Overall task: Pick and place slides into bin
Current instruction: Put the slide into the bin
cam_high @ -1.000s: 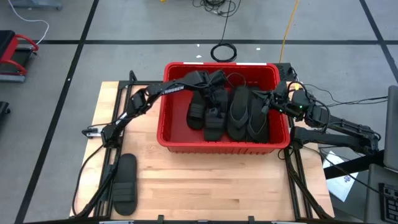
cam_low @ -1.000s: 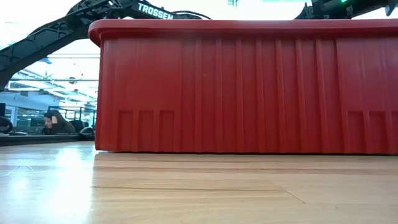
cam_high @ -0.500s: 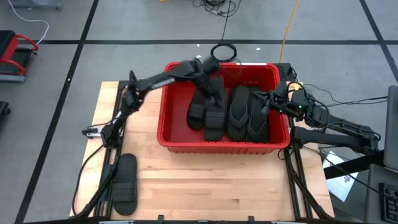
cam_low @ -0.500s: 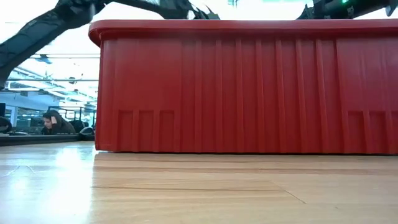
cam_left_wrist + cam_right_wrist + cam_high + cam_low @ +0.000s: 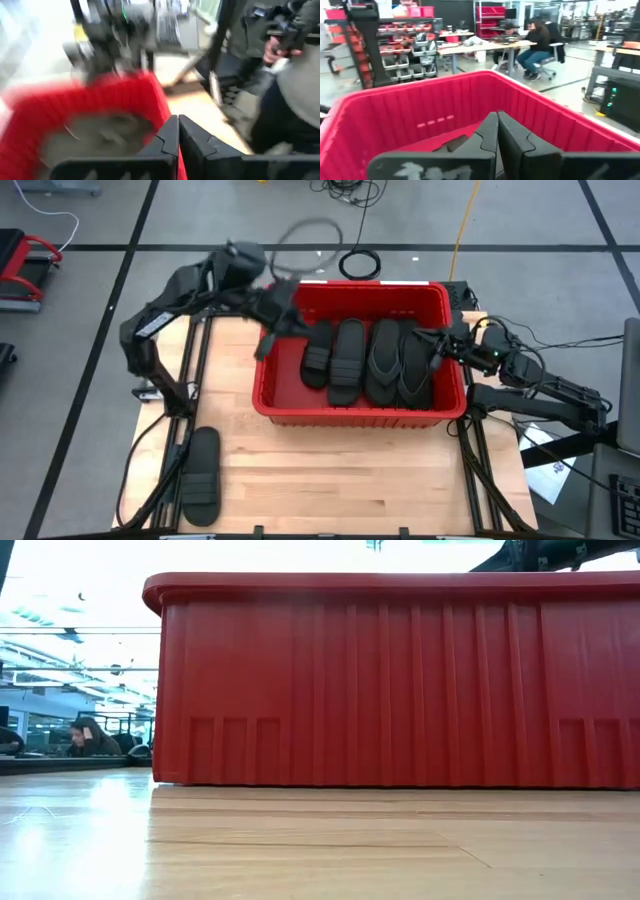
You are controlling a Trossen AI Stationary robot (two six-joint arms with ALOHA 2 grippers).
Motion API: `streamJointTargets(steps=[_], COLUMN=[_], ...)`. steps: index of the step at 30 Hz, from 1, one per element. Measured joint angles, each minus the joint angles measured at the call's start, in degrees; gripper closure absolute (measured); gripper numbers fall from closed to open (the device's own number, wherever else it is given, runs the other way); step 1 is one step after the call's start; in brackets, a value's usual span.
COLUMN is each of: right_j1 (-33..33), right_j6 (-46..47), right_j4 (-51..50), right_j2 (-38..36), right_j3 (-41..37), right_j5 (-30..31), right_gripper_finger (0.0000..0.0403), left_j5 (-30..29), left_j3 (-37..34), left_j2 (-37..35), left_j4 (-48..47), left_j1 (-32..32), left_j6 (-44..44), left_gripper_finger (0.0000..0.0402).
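Step in hand, by my reading: one slide is dropped off and your left arm is clear of the bin [image 5: 262, 402], heading for the next pick.

Left gripper [image 5: 268, 337]: over the bin's left rim, fingers pressed together, nothing between them; the left wrist view confirms this. Right gripper [image 5: 428, 346]: parked over the bin's right side, fingers together, empty.

Slides: four lie side by side in the bin. Two on the left have wide ribbed straps [image 5: 346, 362]; two on the right are thong type [image 5: 385, 360]. One ribbed slide [image 5: 201, 475] lies flat at the table's near left corner, well apart from the bin.

Next move calls for: swing the left arm down to that slide, spread the fingers, and grip it by strap or edge.
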Motion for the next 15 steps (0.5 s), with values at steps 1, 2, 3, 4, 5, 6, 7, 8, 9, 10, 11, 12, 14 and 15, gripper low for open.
streamJointTargets(steps=[1, 2, 3, 4, 5, 6, 7, 8, 9, 10, 11, 12, 14, 15], right_j1=[-0.08, -0.08, -0.08, -0.08, -0.08, -0.08, -0.08, -0.06, -0.07, -0.08, -0.07, -0.06, -0.06, -0.06], right_j6=[-0.10, -0.12, -0.12, -0.09, 0.01, 0.37, 1.18, 2.23, 3.19, 3.77, 4.02, 4.06, 4.50, 5.33], right_j4=[-0.04, -0.21, -0.27, -0.19, -0.08, 0.04, 0.10, 0.18, 0.20, 0.20, 0.22, 0.30, 0.49, 0.64], right_j2=[0.03, 0.15, 0.33, 0.61, 0.96, 1.28, 1.55, 1.82, 2.13, 2.43, 2.71, 2.92, 3.31, 3.48], right_j3=[0.01, 0.01, 0.01, 0.01, 0.01, 0.01, 0.01, 0.01, 0.01, 0.01, 0.01, 0.01, 0.01, 0.01], right_j5=[-0.79, -1.56, -2.25, -3.12, -3.93, -4.49, -4.53, -4.66, -4.66, -4.66, -4.66, -4.66, -4.47, -4.38], right_gripper_finger=[0.0399, 0.0399, 0.0399, 0.0399, 0.0399, 0.0399, 0.0399, 0.0399, 0.0399, 0.0399, 0.0399, 0.0399, 0.0399, 0.0399], left_j5=[-1.31, -3.97, -6.85, -8.69, -9.50, -10.23, -12.03, -14.14, -15.74, -16.08, -15.19, -13.19, -7.89, -5.71], left_j3=[-1.32, -3.01, -5.08, -7.42, -10.20, -13.47, -17.11, -21.30, -26.54, -32.02, -37.86, -44.12, -55.98, -61.87], left_j2=[-0.57, -0.99, -1.35, -1.71, -2.27, -3.16, -4.24, -5.56, -7.24, -9.20, -11.63, -14.64, -22.35, -26.69], left_j4=[-1.92, -4.36, -7.27, -10.31, -13.98, -17.93, -22.08, -25.21, -26.42, -26.02, -23.70, -19.33, -6.59, 0.63], left_j1=[-1.70, -3.54, -5.58, -7.59, -9.43, -11.04, -12.62, -14.10, -15.35, -16.37, -17.18, -17.94, -19.62, -20.77], left_j6=[-2.70, -4.51, -5.73, -6.36, -6.55, -6.17, -5.62, -5.07, -4.47, -4.30, -4.78, -6.32, -11.83, -15.46], left_gripper_finger=[0.0389, 0.0389, 0.0390, 0.0394, 0.0397, 0.0399, 0.0399, 0.0399, 0.0400, 0.0401, 0.0401, 0.0401, 0.0401, 0.0401])
